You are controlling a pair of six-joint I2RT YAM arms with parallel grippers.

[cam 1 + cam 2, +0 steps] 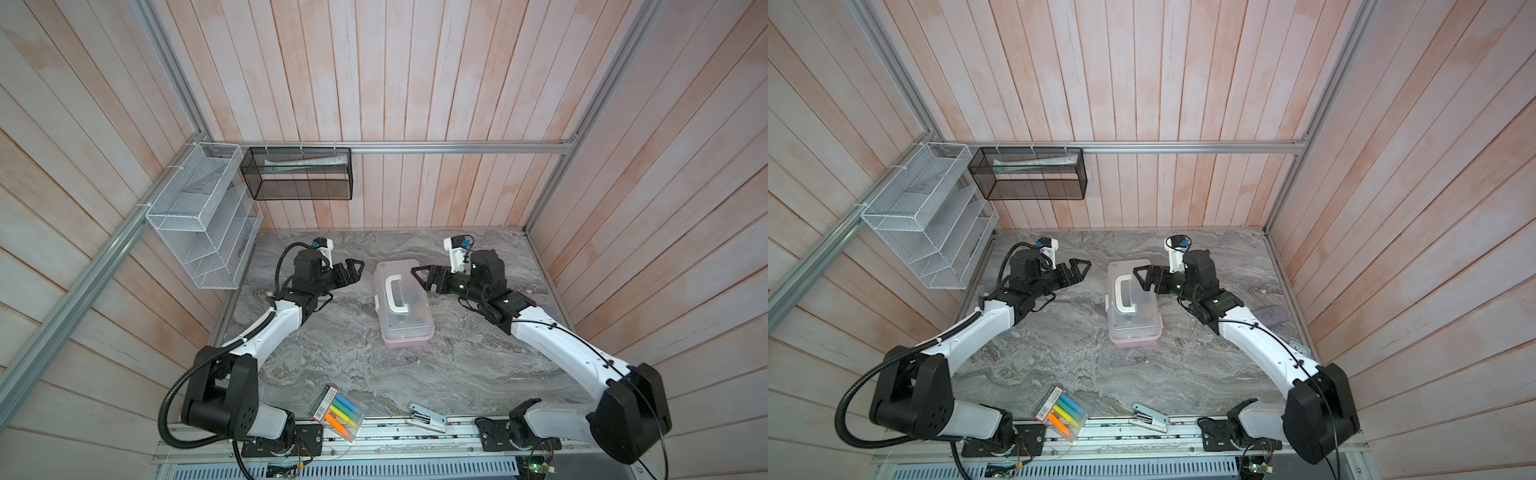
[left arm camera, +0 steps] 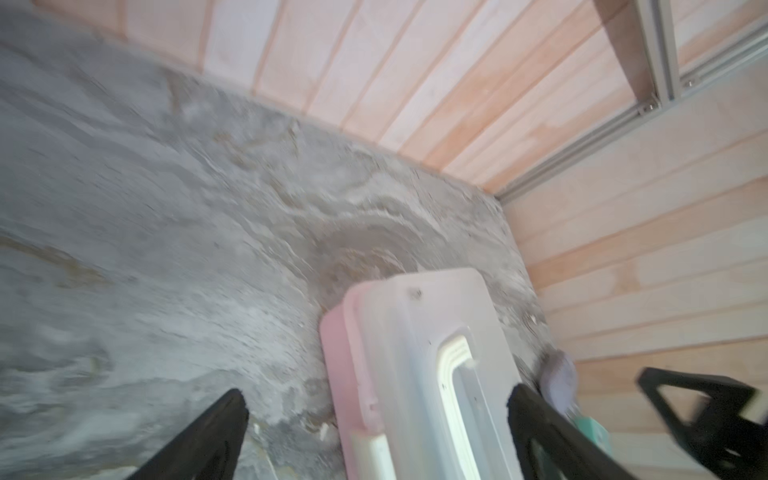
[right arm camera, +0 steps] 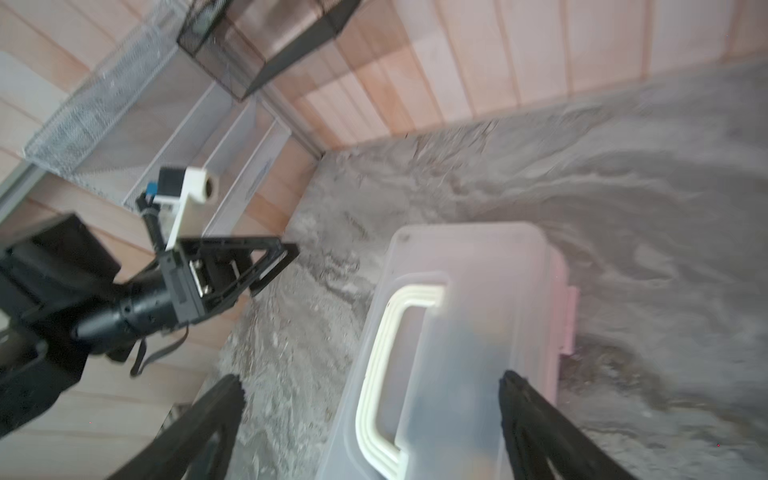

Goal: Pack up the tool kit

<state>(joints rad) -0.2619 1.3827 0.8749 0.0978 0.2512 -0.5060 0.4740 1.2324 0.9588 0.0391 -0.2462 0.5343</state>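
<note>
The right end effector (image 1: 419, 279) stands wide open and holds nothing; it hangs at the far right corner of the tool kit (image 1: 409, 328), though whether it touches the lid I cannot tell; the left end effector (image 1: 356, 272) is equally wide and empty, apart from the kit, on the kit's left, near the far end. The kit lies on the table (image 1: 332, 353), translucent lid down, white handle (image 1: 397, 293) flat on top; packing looks all but finished, and the step in hand appears to be letting go and backing off. To do it well, each arm should draw straight away from the kit with fingers spread, so no fingertip snags the handle or drags the light box; the white latch (image 1: 377, 302) on the kit's left side deserves a check, since no view shows it snapped home.

Through the lid only dim shapes show, with orange and yellow spots (image 1: 417, 309); which tools they are cannot be told. Beyond the kit's far left, a black mesh basket (image 1: 299, 174) holds something pale and long; the white wire rack (image 1: 195, 216) beside it shows nothing I can make out.
</note>
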